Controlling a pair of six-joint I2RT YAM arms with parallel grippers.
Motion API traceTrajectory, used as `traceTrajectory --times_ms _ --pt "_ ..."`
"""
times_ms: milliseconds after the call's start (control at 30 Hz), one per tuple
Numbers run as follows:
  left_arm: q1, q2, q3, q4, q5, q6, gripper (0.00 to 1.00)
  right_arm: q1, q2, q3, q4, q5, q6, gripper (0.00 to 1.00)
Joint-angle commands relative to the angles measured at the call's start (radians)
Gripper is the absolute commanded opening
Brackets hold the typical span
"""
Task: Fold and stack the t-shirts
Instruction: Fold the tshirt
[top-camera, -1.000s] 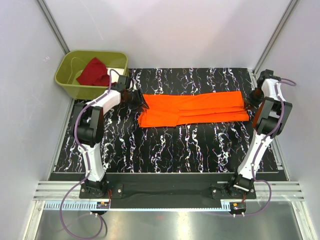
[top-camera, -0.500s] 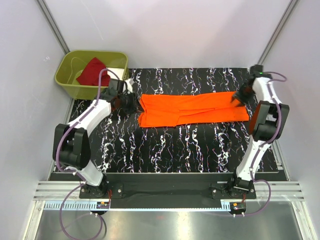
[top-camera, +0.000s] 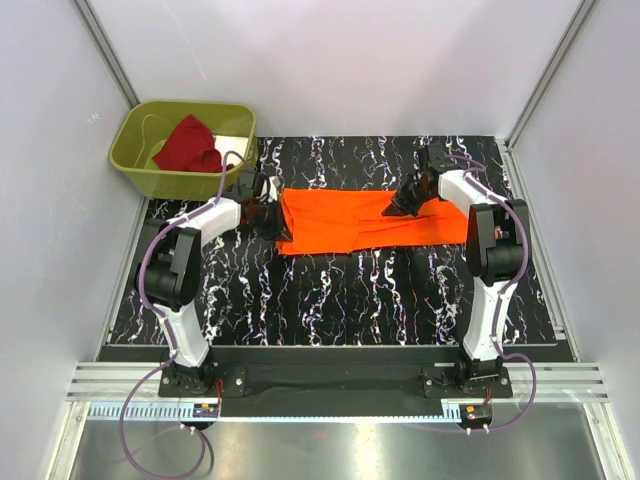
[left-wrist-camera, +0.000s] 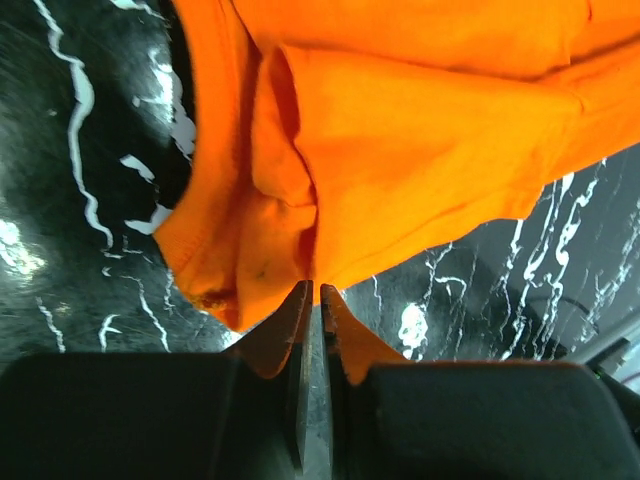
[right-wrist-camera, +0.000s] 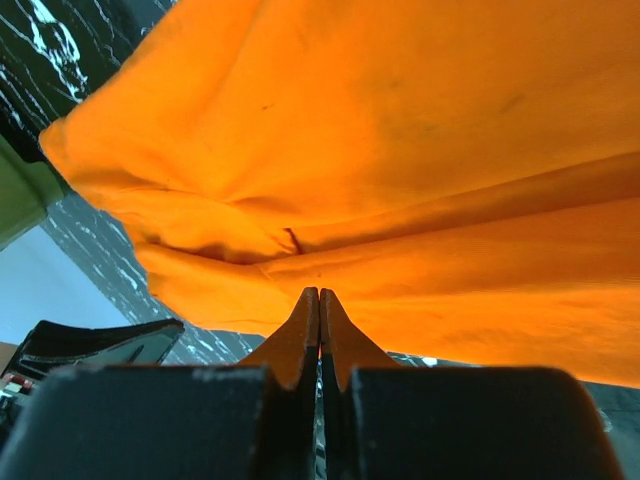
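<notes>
The orange t-shirt (top-camera: 350, 225) lies as a long folded strip across the black marbled table. My left gripper (top-camera: 272, 213) is at its left end, jaws shut with the bunched hem pinched at the tips (left-wrist-camera: 316, 290). My right gripper (top-camera: 403, 203) is over the shirt's right half, shut on nothing, its tips just above the orange cloth (right-wrist-camera: 320, 295). The orange shirt fills both wrist views (left-wrist-camera: 420, 120) (right-wrist-camera: 400, 150). The dark red t-shirt (top-camera: 188, 145) lies crumpled in the bin at the back left.
The olive-green bin (top-camera: 235, 115) stands off the table's back left corner, just behind my left arm. White walls with metal rails close in the back and both sides. The table (top-camera: 330, 290) runs from the shirt to the near edge.
My right gripper has swept left from the table's right edge to over the shirt, and the shirt's right end has stayed where it was. My left gripper drew back left, then returned to the shirt's left end.
</notes>
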Motion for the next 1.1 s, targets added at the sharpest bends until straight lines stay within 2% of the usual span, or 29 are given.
traceTrajectory --times_ms 0,467,1067 --pt "0.004 -0.029 0.026 0.029 -0.052 0.028 0.12 0.027 -0.005 -0.014 0.051 -0.031 0.036 0.0" --pt "0.004 0.006 0.064 0.009 -0.058 0.031 0.12 0.082 -0.039 -0.138 0.091 -0.01 0.057 0.0" --pt "0.004 -0.009 0.069 -0.02 -0.064 0.051 0.12 0.143 0.01 -0.102 0.12 0.018 0.075 0.0"
